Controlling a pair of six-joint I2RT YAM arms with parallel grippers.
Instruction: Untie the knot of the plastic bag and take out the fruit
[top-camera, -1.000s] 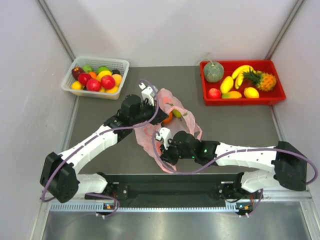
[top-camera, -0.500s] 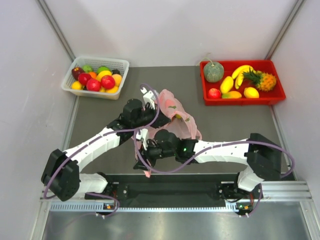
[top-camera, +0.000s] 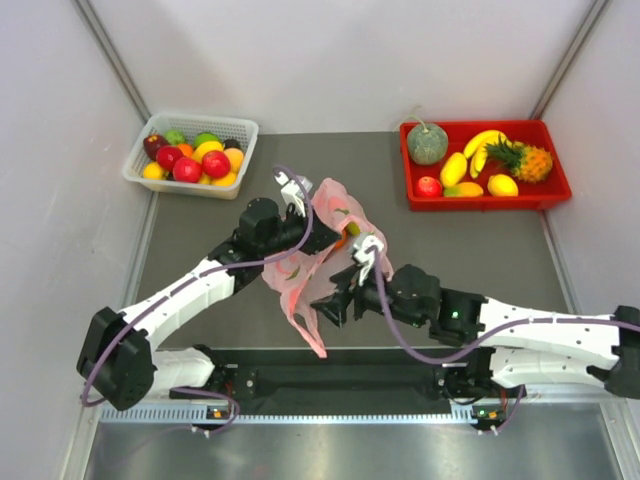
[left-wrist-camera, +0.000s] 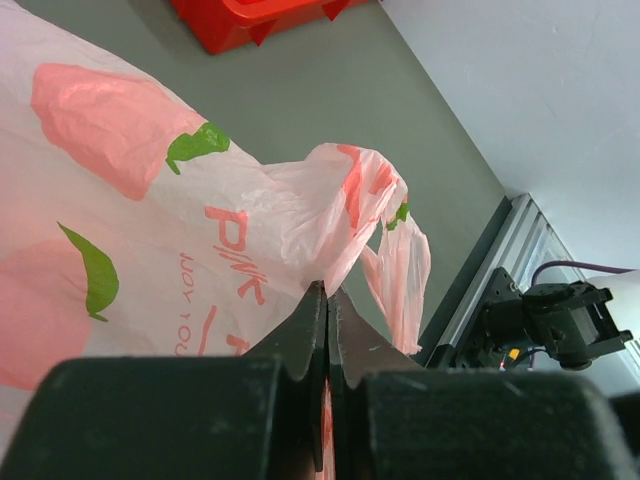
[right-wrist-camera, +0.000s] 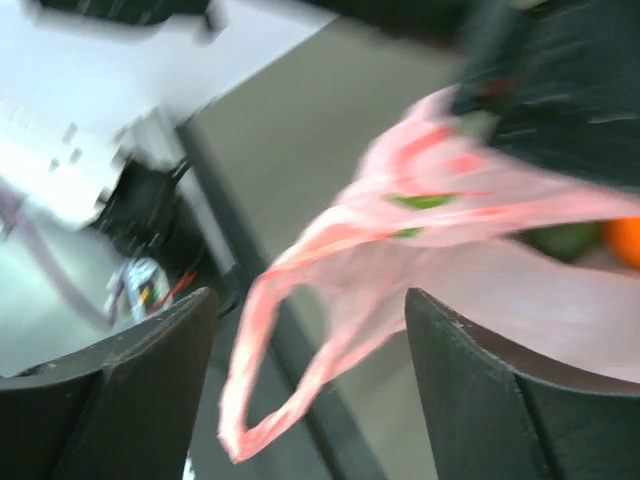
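Observation:
The pink plastic bag (top-camera: 318, 262) hangs off the table, and my left gripper (top-camera: 305, 222) is shut on its film. In the left wrist view the black jaws (left-wrist-camera: 327, 292) pinch the printed bag (left-wrist-camera: 150, 200), with loose handle strips (left-wrist-camera: 400, 265) trailing beyond. My right gripper (top-camera: 328, 305) stands open just right of the bag's lower part. Its fingers (right-wrist-camera: 150, 370) flank a free-hanging handle loop (right-wrist-camera: 290, 340) without touching it. An orange fruit (right-wrist-camera: 625, 240) and a green one (right-wrist-camera: 565, 240) show in the bag's open mouth. No knot is in view.
A white basket (top-camera: 247, 131) full of mixed fruit sits at the back left. A red tray (top-camera: 412, 192) with a melon, bananas and a pineapple sits at the back right. The black rail (top-camera: 340, 375) runs along the near edge under the dangling handle.
My right gripper has opened, let go of the handle strip and moved up. The loop now hangs free. The left gripper stays shut on the bag.

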